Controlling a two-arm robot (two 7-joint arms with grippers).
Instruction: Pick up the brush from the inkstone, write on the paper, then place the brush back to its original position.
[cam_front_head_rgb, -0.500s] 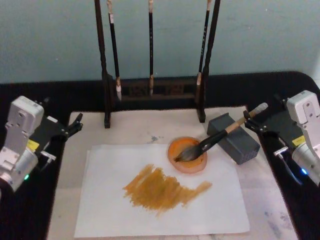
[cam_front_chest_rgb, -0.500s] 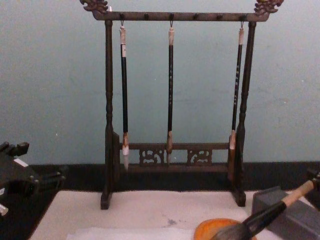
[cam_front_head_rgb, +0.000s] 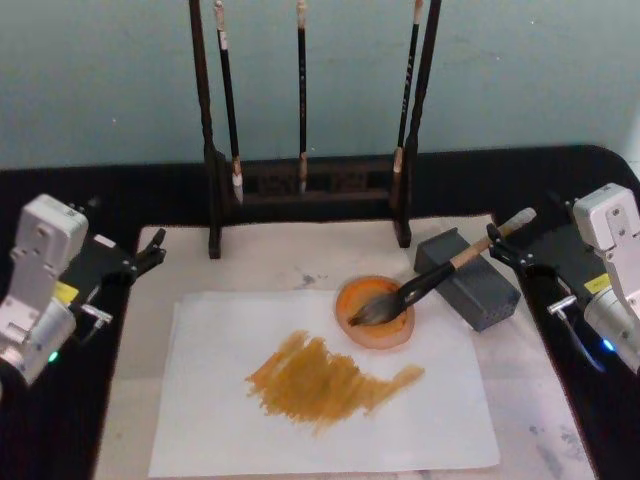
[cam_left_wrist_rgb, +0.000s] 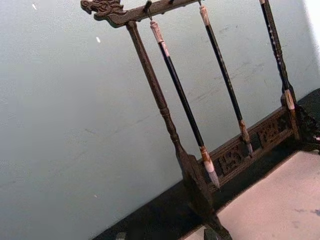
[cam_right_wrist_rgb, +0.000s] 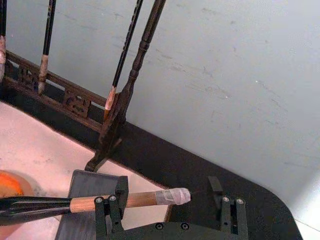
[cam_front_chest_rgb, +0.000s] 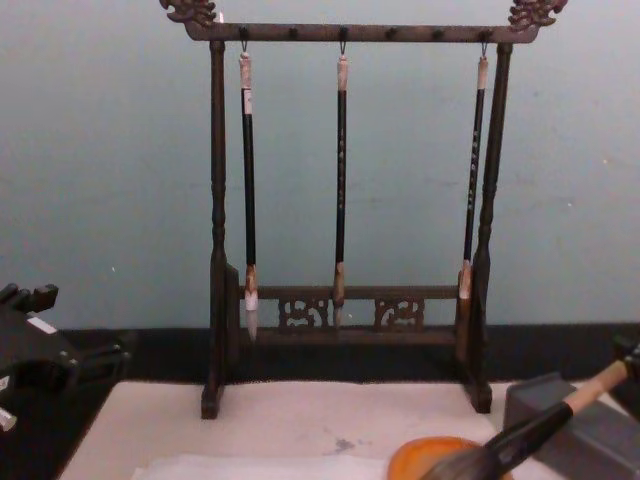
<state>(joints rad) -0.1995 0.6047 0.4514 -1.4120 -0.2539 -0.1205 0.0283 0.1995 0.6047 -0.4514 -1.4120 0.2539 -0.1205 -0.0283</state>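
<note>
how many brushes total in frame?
4. Three thin black-handled brushes hang left, middle and right on the dark wooden rack. One thick tan-handled brush lies with bristles in the orange dish, handle propped on the grey block. None seem hidden.

A dark wooden brush rack (cam_front_head_rgb: 305, 185) with carved ends on its top bar stands near the middle of the black surface's (cam_front_head_rgb: 100, 185) far edge, its two feet on the far strip of a cream felt mat (cam_front_head_rgb: 280, 255) that carries a small grey stain (cam_front_head_rgb: 308, 277). Three thin black-handled brushes hang from the bar, pale tips down and well apart: one by the left post (cam_front_head_rgb: 228, 90), one in the middle (cam_front_head_rgb: 300, 90), one close against the right post (cam_front_head_rgb: 409, 80). A plain blue-grey wall (cam_front_head_rgb: 100, 80) rises behind the surface's far edge.
</note>
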